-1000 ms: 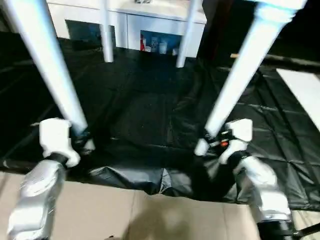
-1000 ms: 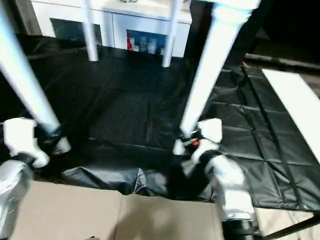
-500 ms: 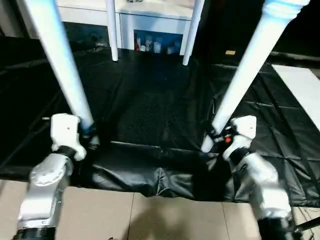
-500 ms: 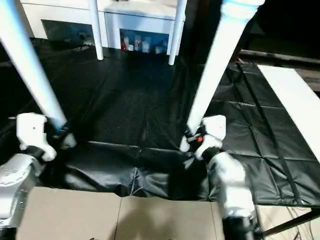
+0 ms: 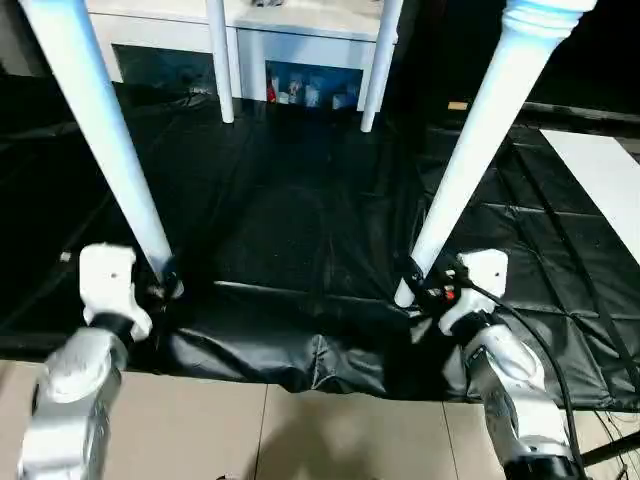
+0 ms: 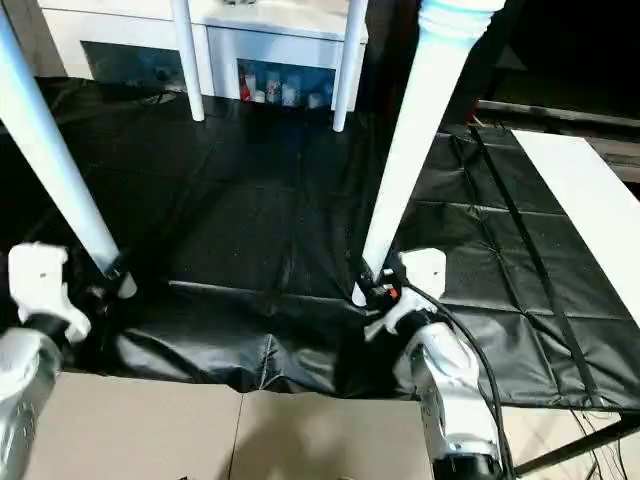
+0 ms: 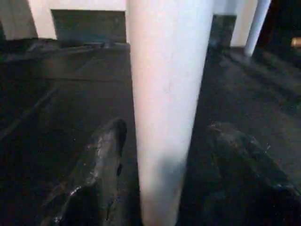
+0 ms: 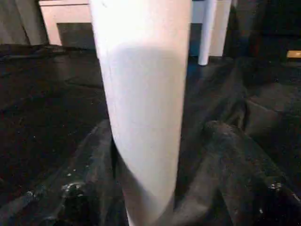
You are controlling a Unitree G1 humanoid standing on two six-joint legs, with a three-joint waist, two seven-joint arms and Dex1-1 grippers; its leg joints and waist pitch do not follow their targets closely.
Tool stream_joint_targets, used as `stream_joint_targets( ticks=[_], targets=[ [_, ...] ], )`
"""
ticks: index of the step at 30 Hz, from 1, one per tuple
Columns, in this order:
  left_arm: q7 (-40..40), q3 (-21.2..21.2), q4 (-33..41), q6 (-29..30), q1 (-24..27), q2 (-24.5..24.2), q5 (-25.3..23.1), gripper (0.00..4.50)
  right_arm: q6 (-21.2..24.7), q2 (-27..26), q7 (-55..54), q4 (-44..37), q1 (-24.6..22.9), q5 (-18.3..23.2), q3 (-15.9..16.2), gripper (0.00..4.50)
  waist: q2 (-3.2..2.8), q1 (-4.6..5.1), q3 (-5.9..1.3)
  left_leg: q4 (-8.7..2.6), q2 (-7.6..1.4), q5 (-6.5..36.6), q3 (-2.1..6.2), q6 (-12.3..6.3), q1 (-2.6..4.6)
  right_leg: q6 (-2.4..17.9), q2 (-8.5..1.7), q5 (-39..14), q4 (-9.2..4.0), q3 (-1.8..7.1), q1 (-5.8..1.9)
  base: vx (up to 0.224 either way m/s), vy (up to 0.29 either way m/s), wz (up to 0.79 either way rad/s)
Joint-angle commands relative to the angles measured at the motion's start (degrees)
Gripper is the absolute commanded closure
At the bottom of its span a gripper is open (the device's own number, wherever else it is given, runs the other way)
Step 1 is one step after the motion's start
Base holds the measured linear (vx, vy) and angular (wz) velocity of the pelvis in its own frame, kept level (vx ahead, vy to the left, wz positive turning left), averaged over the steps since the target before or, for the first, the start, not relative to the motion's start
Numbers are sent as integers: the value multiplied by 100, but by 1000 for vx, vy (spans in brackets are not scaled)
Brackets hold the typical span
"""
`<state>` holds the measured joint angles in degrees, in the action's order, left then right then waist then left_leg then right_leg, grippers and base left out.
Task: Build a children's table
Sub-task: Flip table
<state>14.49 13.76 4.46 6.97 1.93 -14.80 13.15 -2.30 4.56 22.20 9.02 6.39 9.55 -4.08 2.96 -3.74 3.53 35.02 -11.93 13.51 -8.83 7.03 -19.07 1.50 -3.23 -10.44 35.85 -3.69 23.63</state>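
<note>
The children's table stands upright on the black cover, its white top's corner socket (image 5: 545, 10) at the upper edge. The near left leg (image 5: 100, 130) and near right leg (image 5: 480, 140) slant down to the cover's front. Two far legs (image 5: 218, 60) (image 5: 375, 70) stand at the back. My left gripper (image 5: 160, 290) sits at the near left leg's foot, its fingers (image 7: 101, 160) open on either side with small gaps. My right gripper (image 5: 415, 290) is at the near right leg's foot, fingers (image 8: 230, 155) likewise open around the leg.
The black cover (image 5: 300, 220) hangs wrinkled over the work table's front edge, with tan floor (image 5: 300, 440) below. A white cabinet (image 5: 300, 40) with glass doors stands behind. A white panel (image 5: 600, 170) lies at the far right. A cable runs along my right forearm (image 5: 520, 370).
Both grippers' fingers have spread apart from the two near legs they were shut on. The view has shifted as my head moved, and the left arm sits at the same height.
</note>
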Motion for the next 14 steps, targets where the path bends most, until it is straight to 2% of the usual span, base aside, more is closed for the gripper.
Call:
stream_joint_targets(
  ticks=[1,3,6,8,9,10,11,12,13,14],
  targets=[
    [-27,57,324,-351,261,148,122,103,-134,8,-142,-364,-193,-53,-83,122,-153,-2,-305,-520,-107,1125,-5,-177,-94,744,-375,-1408,-504,310,-296,0,0,0],
    [3,-4,629,-577,644,317,190,103,-167,11,-240,-718,-510,-165,-8,122,-126,-4,-306,-522,-131,1050,-5,-218,-125,715,-381,-1291,-497,317,-323,0,0,0],
    [-27,-19,868,-512,852,489,285,103,-59,14,-316,-974,-766,-204,42,122,-139,5,-300,-535,-108,1232,-31,-262,-81,665,-333,-1435,-526,310,-276,0,0,0],
    [-157,-157,1111,-450,1044,558,111,103,187,-32,-354,-1242,-981,-75,12,122,-157,8,-274,-561,-128,1363,-22,-259,-76,607,-332,-1571,-548,310,-268,0,0,0],
    [-231,-220,1202,-429,1127,569,-19,103,286,-32,-386,-1339,-1045,-53,6,122,-150,20,-265,-573,-127,1441,-8,-251,-99,545,-334,-1691,-557,307,-288,0,0,0],
    [-231,-220,1202,-429,1127,569,-19,103,286,-32,-386,-1339,-1045,-53,6,122,-150,20,-265,-573,-127,1441,-8,-251,-99,545,-334,-1691,-557,307,-288,0,0,0],
    [-321,-286,1250,-414,1209,555,-195,103,417,-12,-430,-1408,-1073,-49,8,122,-149,34,-262,-572,-115,1459,-3,-244,-105,426,-332,-1850,-579,307,-287,0,0,0],
    [-350,-303,1284,-431,1243,567,-232,103,522,-2,-449,-1424,-1055,-35,9,122,-151,43,-267,-565,-103,1448,1,-238,-106,365,-329,-1909,-584,306,-287,0,0,0],
    [-352,-349,1331,-504,1305,568,-353,103,643,14,-489,-1466,-1049,-35,24,122,-119,48,-268,-564,-102,1441,0,-245,-113,333,-330,-1959,-590,306,-286,0,0,0],
    [-405,-371,1385,-467,1357,589,-436,103,738,39,-512,-1472,-1022,-45,32,122,-126,49,-266,-566,-100,1404,8,-242,-118,282,-334,-2022,-595,306,-287,0,0,0]
  ],
)
